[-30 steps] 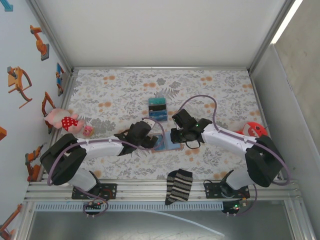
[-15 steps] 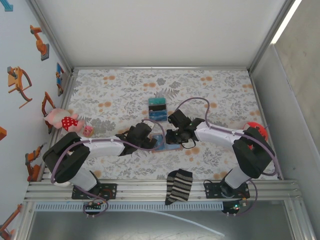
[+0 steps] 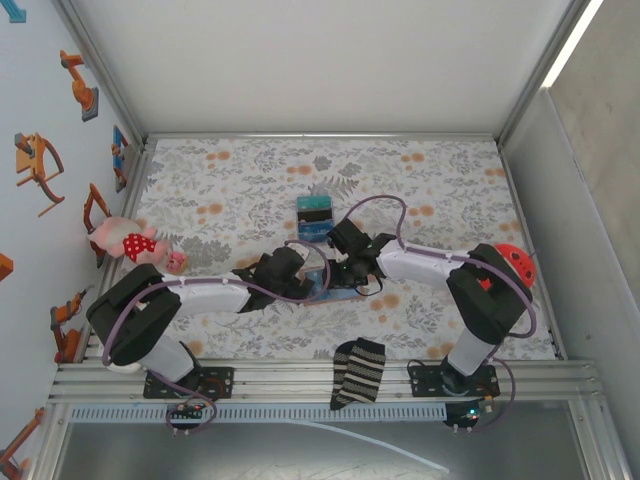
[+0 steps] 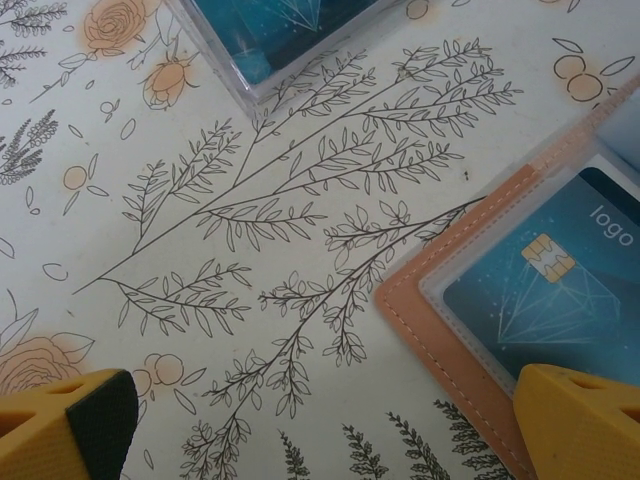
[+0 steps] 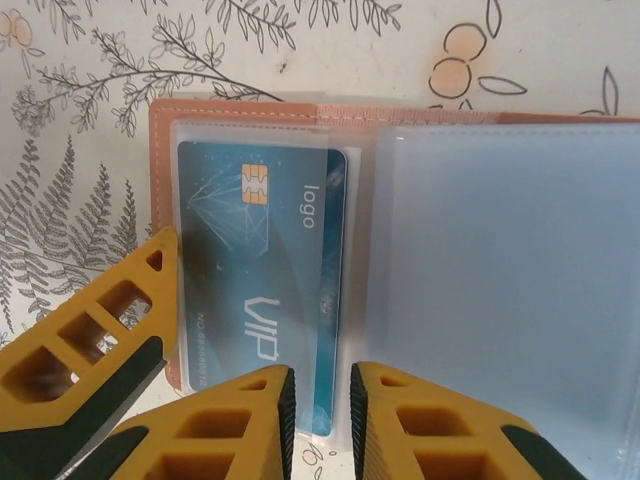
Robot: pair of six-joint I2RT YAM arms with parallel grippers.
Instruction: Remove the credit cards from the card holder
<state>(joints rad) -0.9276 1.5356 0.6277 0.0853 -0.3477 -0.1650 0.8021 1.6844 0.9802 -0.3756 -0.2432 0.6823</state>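
Observation:
The tan card holder [image 5: 165, 160] lies open on the floral cloth, between the two grippers [image 3: 338, 291]. A teal credit card [image 5: 255, 270] with a chip sits in its left clear sleeve. The right sleeve [image 5: 510, 280] looks pale blue. My right gripper [image 5: 320, 415] is open by a narrow gap at the holder's near edge, and the card's right edge lies in that gap. My left gripper [image 4: 320, 430] is wide open, its right finger [image 4: 580, 420] over the holder's tan corner [image 4: 450, 330]. That finger [image 5: 95, 335] also shows beside the card.
A blue-teal-black box [image 3: 314, 218] stands just behind the holder, and its clear corner [image 4: 290, 30] lies ahead of the left gripper. A striped sock [image 3: 358, 372] is at the near edge, a pink plush toy [image 3: 130, 243] far left, a red object [image 3: 512, 258] right.
The right arm has swung left, bringing its gripper over the card holder, and its jaws have parted a little. The left arm has hardly moved.

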